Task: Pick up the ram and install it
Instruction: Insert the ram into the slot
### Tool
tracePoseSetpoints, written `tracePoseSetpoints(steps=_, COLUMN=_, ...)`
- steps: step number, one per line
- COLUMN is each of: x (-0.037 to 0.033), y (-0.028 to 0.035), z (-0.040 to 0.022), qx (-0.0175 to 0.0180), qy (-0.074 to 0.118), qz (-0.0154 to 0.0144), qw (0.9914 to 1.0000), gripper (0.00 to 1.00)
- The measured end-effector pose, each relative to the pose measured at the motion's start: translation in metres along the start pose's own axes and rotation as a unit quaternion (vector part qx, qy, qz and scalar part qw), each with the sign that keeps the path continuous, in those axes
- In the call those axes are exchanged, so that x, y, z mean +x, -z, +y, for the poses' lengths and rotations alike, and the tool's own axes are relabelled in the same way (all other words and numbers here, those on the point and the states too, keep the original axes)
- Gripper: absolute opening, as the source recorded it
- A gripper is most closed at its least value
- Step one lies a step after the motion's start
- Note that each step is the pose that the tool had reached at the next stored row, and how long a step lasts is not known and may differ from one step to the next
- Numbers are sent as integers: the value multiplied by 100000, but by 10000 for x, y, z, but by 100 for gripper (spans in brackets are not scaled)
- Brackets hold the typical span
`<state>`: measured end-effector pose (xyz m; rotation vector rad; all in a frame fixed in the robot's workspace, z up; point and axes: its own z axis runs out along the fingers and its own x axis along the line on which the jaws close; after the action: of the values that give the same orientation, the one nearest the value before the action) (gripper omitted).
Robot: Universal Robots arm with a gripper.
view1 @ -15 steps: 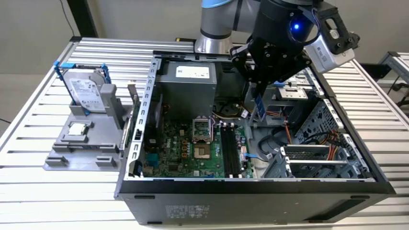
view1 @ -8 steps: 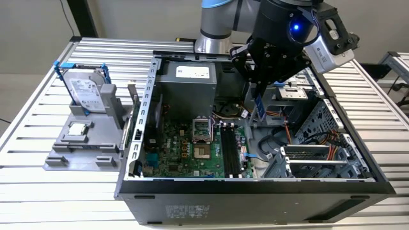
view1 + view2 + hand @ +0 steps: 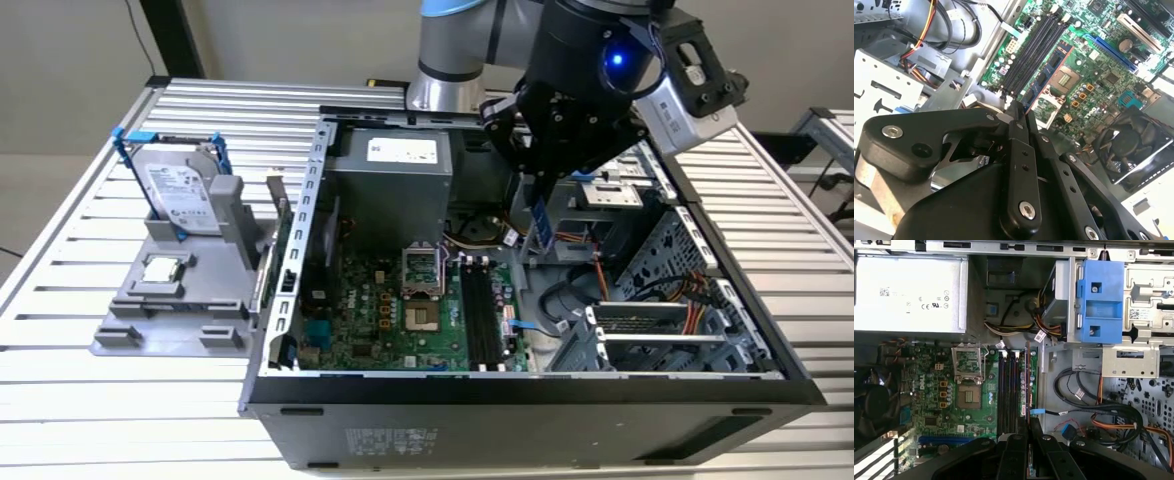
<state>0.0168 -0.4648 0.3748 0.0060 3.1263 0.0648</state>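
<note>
Above the open black computer case (image 3: 534,420) on the slatted metal table (image 3: 80,400), the arm's black fingers (image 3: 1021,160) are closed narrowly on the ram (image 3: 1027,382). This thin blue-green circuit-board stick is held on edge over the motherboard's long black slots (image 3: 1008,390) and does not look seated. It is probably light, stiff and fragile, and best gripped by its flat faces near the upper edge, clear of the contacts. The first wrist view shows it edge-on, but the second shows the dark chips on its flat face. Its held end is hidden between the fingers, and I cannot tell whether its lower edge touches a slot.
</note>
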Motion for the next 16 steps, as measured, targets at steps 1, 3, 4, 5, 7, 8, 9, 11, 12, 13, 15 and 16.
tracePoseSetpoints(steps=1, x=0, y=-11, z=0, qx=11, qy=-4, qz=3, qw=100000, gripper=0)
tracePoseSetpoints(steps=3, x=0, y=-40, z=-1, qx=9, qy=-4, qz=3, qw=100000, gripper=0)
tracePoseSetpoints(steps=4, x=1, y=-55, z=-2, qx=10, qy=-3, qz=3, qw=100000, gripper=0)
tracePoseSetpoints(steps=5, x=1, y=-70, z=-2, qx=10, qy=-2, qz=2, qw=100000, gripper=0)
tracePoseSetpoints(steps=7, x=1, y=-101, z=-2, qx=11, qy=-14, qz=3, qw=100000, gripper=0)
tracePoseSetpoints(steps=8, x=2, y=-119, z=-1, qx=4, qy=-25, qz=1, qw=100000, gripper=0)
tracePoseSetpoints(steps=9, x=3, y=-133, z=1, qx=5, qy=-39, qz=1, qw=100000, gripper=0)
tracePoseSetpoints(steps=11, x=3, y=-159, z=5, qx=23, qy=-66, qz=4, qw=100000, gripper=0)
tracePoseSetpoints(steps=12, x=3, y=-173, z=7, qx=20, qy=-75, qz=1, qw=100000, gripper=0)
tracePoseSetpoints(steps=13, x=4, y=-187, z=10, qx=17, qy=-90, qz=-1, qw=100000, gripper=0)
tracePoseSetpoints(steps=15, x=4, y=-215, z=17, qx=28, qy=-126, qz=1, qw=100000, gripper=0)
tracePoseSetpoints(steps=16, x=5, y=-230, z=21, qx=24, qy=-146, qz=-2, qw=100000, gripper=0)
